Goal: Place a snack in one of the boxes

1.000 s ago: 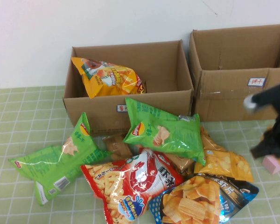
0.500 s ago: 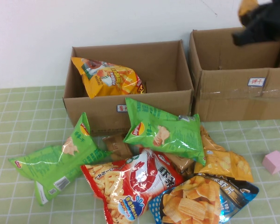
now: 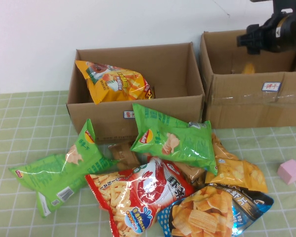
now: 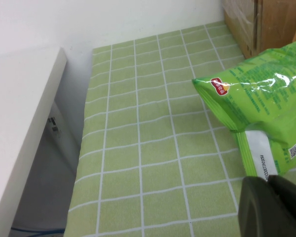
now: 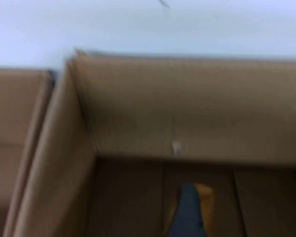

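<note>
Above the right box (image 3: pixel 246 81), the right gripper (image 3: pixel 256 42) hovered; its jaws were open and no longer held the orange snack (image 3: pixel 247 68) seen inside. Such bags looked light, crinkly and slippery, best pinched at a seam. Near the green bag (image 4: pixel 266 108), the left gripper (image 4: pixel 271 207) sat low over the table (image 4: pixel 138 148), jaws apparently closed, empty.

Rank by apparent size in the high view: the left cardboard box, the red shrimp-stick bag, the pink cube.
1. Left cardboard box, clearly largest.
2. Red shrimp-stick bag, though it lies nearer the camera.
3. Pink cube, smallest.
Right gripper hangs above the right cardboard box; left gripper is at the table's left.
</note>
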`<state>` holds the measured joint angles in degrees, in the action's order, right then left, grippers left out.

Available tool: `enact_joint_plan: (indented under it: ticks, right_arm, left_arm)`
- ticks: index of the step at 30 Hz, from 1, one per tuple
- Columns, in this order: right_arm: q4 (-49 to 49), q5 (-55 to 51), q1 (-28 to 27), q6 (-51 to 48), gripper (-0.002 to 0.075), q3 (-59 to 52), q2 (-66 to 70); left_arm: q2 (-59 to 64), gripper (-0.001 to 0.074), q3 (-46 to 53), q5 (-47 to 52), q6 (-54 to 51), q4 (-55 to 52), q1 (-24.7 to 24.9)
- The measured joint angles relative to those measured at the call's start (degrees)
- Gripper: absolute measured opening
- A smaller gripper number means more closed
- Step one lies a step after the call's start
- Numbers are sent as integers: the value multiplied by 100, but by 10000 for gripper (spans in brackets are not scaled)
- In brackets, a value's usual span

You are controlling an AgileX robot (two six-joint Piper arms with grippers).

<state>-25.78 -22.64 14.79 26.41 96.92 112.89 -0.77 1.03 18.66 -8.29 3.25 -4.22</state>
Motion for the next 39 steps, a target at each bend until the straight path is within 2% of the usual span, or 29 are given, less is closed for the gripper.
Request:
enact_joint_plan:
  ticks: [1,3,5,8,10,12,18,25,34,39]
  right_arm:
    - [48,-165,0,13,518,22,-23]
    - [179,-474,0,-138,506,26,-127]
    - [473,-804,0,-559,388,24,-305]
    - [941,-1256,0,-1012,139,24,-786]
    - [1212,-1511,0,-1265,63,24,-1171]
    - [1560,-1734,0,-1624,25,24,-1596]
    - [2943,-1840,144,-3072,2,-756,-3143]
    - [4203,-1828,446,-4550,-1,-2660,-5221]
    - [4357,-2194,449,-4577,-1,-4873,-7597]
    - [4219,-1558,449,-4472,-1,-6088,-8796]
  left_arm:
    - [0,-2,0,0,0,0,0]
    - [0,-2,0,0,-11,0,0]
    - [0,-2,0,0,-11,0,0]
    - [0,-2,0,0,-11,0,0]
    - [0,-2,0,0,-11,0,0]
    - [0,-2,0,0,-11,0,0]
    - [0,-2,0,0,-11,0,0]
    - [0,-2,0,0,-11,0,0]
    - [0,-2,0,0,1,0,0]
    - [0,-2,0,0,1,0,0]
